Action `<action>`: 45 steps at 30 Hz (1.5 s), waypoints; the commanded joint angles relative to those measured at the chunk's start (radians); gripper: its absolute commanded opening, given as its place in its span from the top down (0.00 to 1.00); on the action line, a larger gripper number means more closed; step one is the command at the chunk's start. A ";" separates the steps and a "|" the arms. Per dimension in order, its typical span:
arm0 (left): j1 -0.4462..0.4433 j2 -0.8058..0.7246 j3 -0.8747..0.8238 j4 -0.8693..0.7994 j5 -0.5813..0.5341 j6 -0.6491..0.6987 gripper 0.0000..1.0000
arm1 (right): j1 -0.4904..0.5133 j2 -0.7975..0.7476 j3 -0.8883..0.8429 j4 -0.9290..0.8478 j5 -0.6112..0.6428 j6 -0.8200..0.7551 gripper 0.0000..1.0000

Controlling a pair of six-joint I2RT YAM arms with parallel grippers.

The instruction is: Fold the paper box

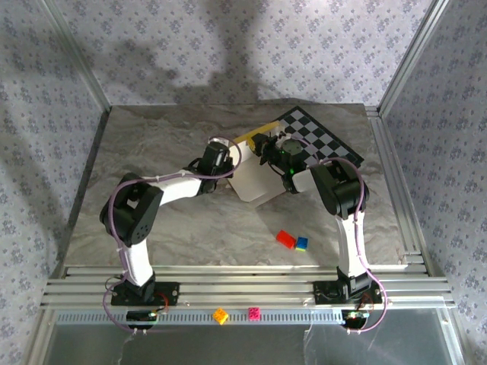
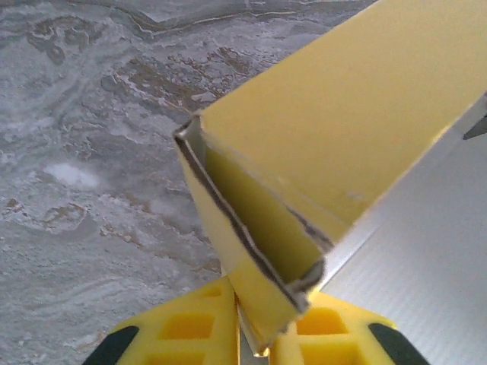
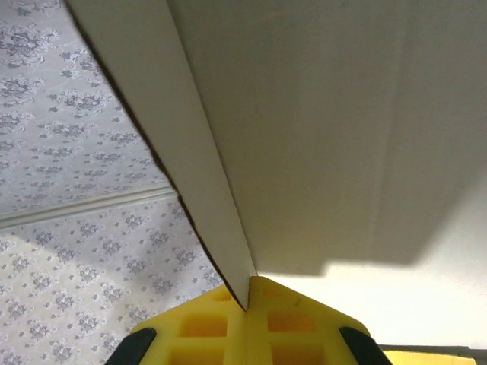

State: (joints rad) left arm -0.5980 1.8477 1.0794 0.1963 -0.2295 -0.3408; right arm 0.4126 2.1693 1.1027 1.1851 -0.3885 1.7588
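L gripper (image 2: 255, 336) jaws clamp a folded yellow wall of the paper box (image 1: 257, 181). R gripper (image 3: 247, 303) jaws pinch its white panel. Box sits mid table (image 1: 152, 167), touching checker mat (image 1: 323, 141). Step: mid-fold, 2 grips. Next prob. needs the wall creased upright w/o tearing.

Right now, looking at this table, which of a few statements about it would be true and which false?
1. The left end effector is clamped on the paper box. True.
2. The right end effector is open and holds nothing. False: it is shut on a panel of the box.
3. A checkerboard mat lies at the far right of the table. True.
4. The red brick sits on the mat. False: it lies on the bare table beside a blue brick.
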 commanded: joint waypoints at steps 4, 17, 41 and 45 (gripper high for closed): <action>-0.010 0.047 0.061 -0.056 -0.042 -0.023 0.98 | 0.008 -0.034 0.014 -0.029 -0.003 0.019 1.00; -0.013 0.125 0.162 -0.174 -0.067 -0.042 0.75 | 0.006 -0.030 0.019 -0.034 0.005 0.027 1.00; 0.006 0.217 0.339 -0.458 -0.219 -0.124 1.00 | 0.007 -0.070 0.011 -0.117 0.048 0.040 1.00; 0.006 0.228 0.366 -0.514 -0.246 -0.117 1.00 | 0.009 -0.104 -0.002 -0.179 0.065 0.015 1.00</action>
State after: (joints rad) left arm -0.5987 2.0445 1.4181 -0.1890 -0.3996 -0.4473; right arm 0.4194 2.1193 1.1103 1.0702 -0.3424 1.7840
